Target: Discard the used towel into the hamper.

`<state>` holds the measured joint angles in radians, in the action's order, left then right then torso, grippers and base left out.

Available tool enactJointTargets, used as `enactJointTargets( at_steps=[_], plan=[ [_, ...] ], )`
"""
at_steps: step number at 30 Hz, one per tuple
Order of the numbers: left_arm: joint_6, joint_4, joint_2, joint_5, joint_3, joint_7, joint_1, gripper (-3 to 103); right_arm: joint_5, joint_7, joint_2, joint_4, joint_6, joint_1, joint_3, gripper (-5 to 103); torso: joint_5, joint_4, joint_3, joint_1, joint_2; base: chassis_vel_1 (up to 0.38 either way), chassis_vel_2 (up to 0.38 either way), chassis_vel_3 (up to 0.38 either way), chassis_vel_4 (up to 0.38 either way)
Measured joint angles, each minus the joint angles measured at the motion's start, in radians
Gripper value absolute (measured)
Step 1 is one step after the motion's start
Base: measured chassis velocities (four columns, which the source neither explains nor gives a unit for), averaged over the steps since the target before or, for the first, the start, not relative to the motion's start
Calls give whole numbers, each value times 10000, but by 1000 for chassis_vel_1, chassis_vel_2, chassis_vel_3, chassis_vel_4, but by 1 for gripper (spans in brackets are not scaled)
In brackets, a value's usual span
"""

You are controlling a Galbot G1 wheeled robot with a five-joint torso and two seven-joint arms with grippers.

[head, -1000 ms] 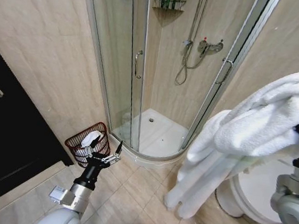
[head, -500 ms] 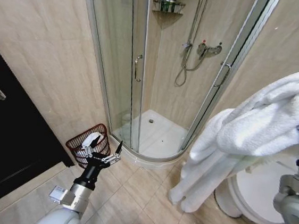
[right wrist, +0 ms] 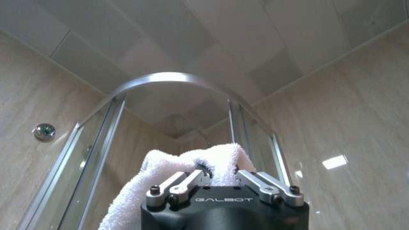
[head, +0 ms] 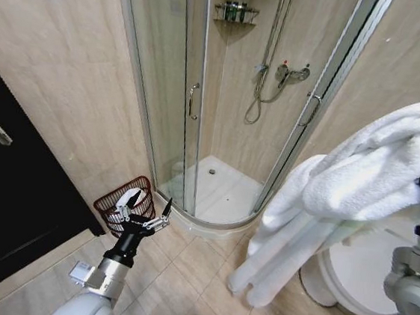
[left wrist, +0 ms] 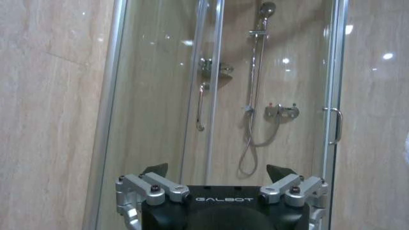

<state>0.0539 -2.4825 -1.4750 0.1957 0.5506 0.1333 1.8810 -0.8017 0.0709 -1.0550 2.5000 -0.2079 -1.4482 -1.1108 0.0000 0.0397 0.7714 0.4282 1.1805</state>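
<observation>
Towel [head: 357,188], one, clamped in right hand [right wrist: 221,177]; left hand [head: 146,212] spread near one hamper [head: 115,204].

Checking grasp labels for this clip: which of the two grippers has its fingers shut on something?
The right gripper: its fingers pinch the white towel held up high. The left gripper, low beside the hamper, is open and empty.

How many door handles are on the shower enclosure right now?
2. One handle is on the left glass door, the other handle on the right door by the wall. More may be hidden behind the towel in the right gripper.
</observation>
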Motion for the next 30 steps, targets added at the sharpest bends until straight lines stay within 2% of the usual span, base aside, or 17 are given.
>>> enactJointTargets(
  at_steps=[4, 7, 30],
  plan=[
    [0, 0, 0, 0, 0, 0, 0, 100, 5, -14, 0, 0, 0, 1, 12, 10, 0, 0, 43, 41, 86, 0, 0, 0, 0],
    [0, 0, 0, 0, 0, 0, 0, 100, 46, -49, -3, 0, 0, 0, 65, 10, 0, -1, 188, 166, 352, 0, 0, 0, 0],
    [0, 0, 0, 0, 0, 0, 0, 100, 122, -134, -79, 0, -58, -22, 92, 10, 0, 0, 853, 706, 1558, 0, 0, 0, 0]
  ],
)
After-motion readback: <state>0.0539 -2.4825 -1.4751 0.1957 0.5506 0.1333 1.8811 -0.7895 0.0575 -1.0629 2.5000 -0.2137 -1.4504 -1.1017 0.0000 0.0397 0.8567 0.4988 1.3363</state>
